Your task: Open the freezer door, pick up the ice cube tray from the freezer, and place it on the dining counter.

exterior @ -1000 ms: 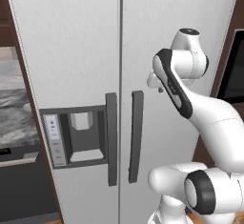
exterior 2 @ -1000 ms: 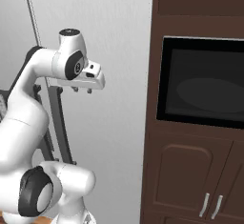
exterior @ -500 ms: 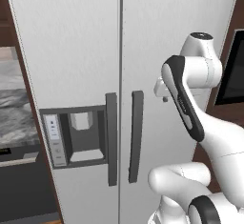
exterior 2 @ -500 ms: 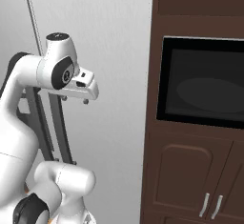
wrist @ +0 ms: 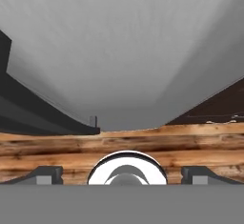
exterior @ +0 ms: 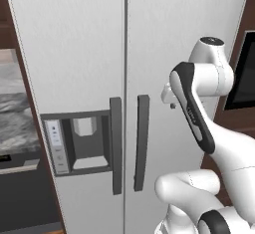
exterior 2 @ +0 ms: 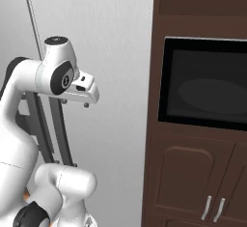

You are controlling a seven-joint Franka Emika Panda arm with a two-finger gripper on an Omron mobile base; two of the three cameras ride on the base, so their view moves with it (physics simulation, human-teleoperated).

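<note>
The freezer door [exterior: 74,54] is the left, light-grey one with the dark dispenser recess [exterior: 82,146] and a vertical dark bar handle [exterior: 115,146]; it stands shut, so the freezer's inside and the ice cube tray are hidden. My gripper [exterior: 170,101] hangs in front of the plain right door [exterior: 184,24], to the right of both handles and touching neither. From the right base view the gripper [exterior 2: 75,103] points downward. In the hand view the fingertips [wrist: 45,174] sit far apart with nothing between them, so the gripper [wrist: 123,175] is open. The dining counter is out of view.
The right door's handle [exterior: 142,141] stands close beside the freezer handle. A dark brown cabinet column [exterior 2: 198,173] with a built-in black oven [exterior 2: 205,83] flanks the fridge on the right. A marbled grey surface [exterior: 15,108] shows left of the fridge. Wooden floor [wrist: 119,144] lies below.
The jaws have spread from partly closed to wide open. The arm's elbow has swung to the right and the hand has dropped a little in front of the right door.
</note>
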